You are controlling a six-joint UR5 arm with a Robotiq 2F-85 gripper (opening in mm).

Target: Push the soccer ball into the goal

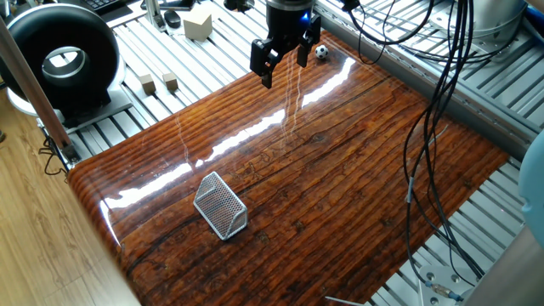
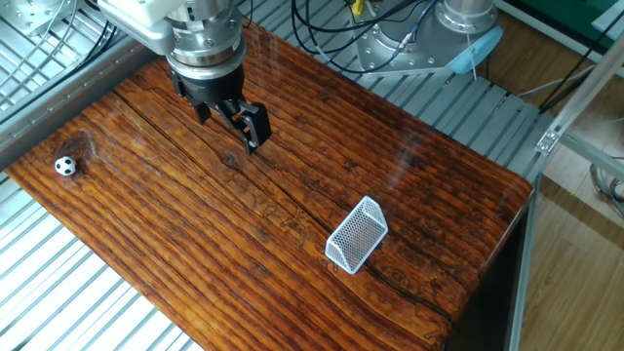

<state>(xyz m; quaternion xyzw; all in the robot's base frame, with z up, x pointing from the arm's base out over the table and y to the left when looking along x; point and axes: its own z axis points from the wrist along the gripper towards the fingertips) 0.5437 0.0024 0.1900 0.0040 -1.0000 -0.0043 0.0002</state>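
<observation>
The soccer ball (image 1: 321,52) (image 2: 64,166), tiny and white with black patches, rests near a far corner of the brown wooden board (image 1: 340,170). My gripper (image 1: 283,66) (image 2: 229,122) hangs high above the board a short way from the ball, open, with nothing between its black fingers. It does not touch the ball. The goal (image 1: 220,206) (image 2: 357,234), a small silver mesh wedge, stands on the board near the opposite end, well away from both ball and gripper.
A big black ring-shaped device (image 1: 64,59) stands off the board at the back left. Two small wooden cubes (image 1: 159,82) and a larger block (image 1: 197,24) lie on the slatted metal table. Black cables (image 1: 442,127) hang over the board's right side.
</observation>
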